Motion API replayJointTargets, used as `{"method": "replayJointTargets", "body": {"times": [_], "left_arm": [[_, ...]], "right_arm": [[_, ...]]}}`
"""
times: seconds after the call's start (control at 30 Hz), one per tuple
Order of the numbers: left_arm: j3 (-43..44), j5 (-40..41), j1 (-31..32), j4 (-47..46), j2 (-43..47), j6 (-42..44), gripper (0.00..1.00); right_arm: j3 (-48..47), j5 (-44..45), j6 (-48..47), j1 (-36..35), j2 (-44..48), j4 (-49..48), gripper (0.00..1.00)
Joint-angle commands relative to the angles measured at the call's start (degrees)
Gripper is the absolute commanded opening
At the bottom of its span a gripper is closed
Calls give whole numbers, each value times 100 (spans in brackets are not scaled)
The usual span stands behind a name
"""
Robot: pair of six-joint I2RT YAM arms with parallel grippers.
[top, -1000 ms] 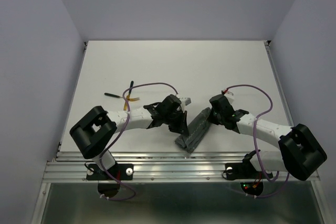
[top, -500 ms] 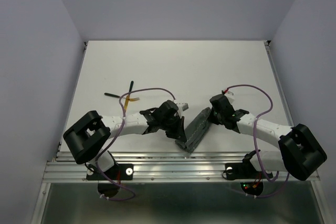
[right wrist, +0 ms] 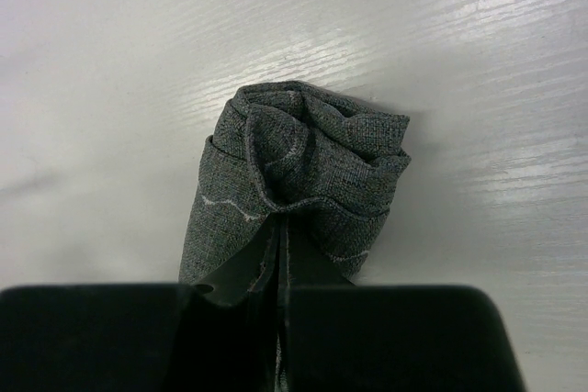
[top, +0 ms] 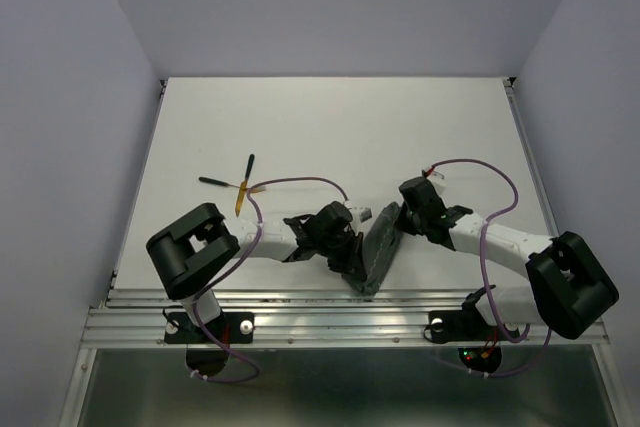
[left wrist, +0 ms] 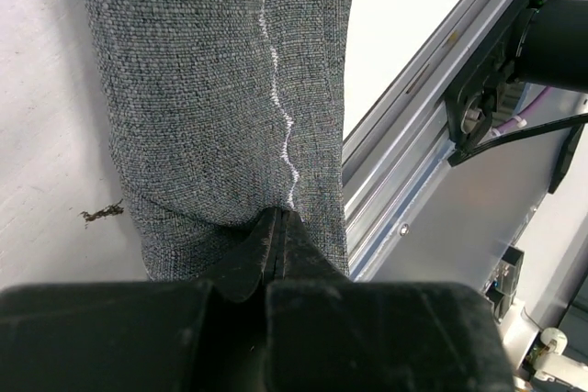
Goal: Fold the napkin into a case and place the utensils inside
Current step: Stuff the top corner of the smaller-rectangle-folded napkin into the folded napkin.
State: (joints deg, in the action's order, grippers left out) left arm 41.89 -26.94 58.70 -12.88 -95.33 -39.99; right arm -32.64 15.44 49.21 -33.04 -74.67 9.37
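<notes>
**Worktop** (top: pixel 400 127): white, walled on three sides, with a metal rail (left wrist: pixel 404 172) along its near edge.

**Case** (top: pixel 378 245): dark grey-green cloth rolled into a narrow tube. It lies slantwise close to the near edge, a little right of centre, with its near end almost at the rail.

**Left tool** (top: pixel 350 263): jaws fully closed, pinching a fold of cloth at the near end of the case, in line with the light stitching (left wrist: pixel 276 89).

**Right tool** (top: pixel 396 217): jaws likewise fully closed, nipping the bunched cloth at the far end. The mouth there looks crumpled shut rather than open.

**Utensils** (top: pixel 240 185): thin pieces lying crossed toward the left edge, well apart from the case. None is inside it.

**Hazards, as judged:**
- With both ends held, opposed pulls could unroll or flatten the tube.
- Release of either pinch may let the folds spring loose.
- A drift toward the near edge could carry the near end onto the rail.
- A collapsed mouth would block the utensils on insertion.
</notes>
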Motion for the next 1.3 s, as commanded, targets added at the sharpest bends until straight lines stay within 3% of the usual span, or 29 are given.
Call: {"method": "replayJointTargets", "body": {"times": [0.0, 0.13, 0.4, 0.73, 1.1, 1.27], "left_arm": [[65, 364, 54, 66, 303, 70, 0], [267, 549, 63, 557, 936, 96, 0], [197, 602, 63, 814, 973, 140, 0], [144, 400, 107, 524, 445, 132, 0], [847, 382, 98, 93, -600, 123, 0], [1295, 496, 37, 330, -549, 149, 0]], "right_arm": [[-137, 29, -96, 25, 5, -23, 1], [-102, 29, -78, 25, 76, -14, 1], [-234, 38, -140, 78, -117, -31, 1], [-488, 29, -245, 131, -398, -128, 1], [-708, -120, -306, 184, -970, -348, 1], [-972, -270, -447, 298, -944, -234, 13]]}}
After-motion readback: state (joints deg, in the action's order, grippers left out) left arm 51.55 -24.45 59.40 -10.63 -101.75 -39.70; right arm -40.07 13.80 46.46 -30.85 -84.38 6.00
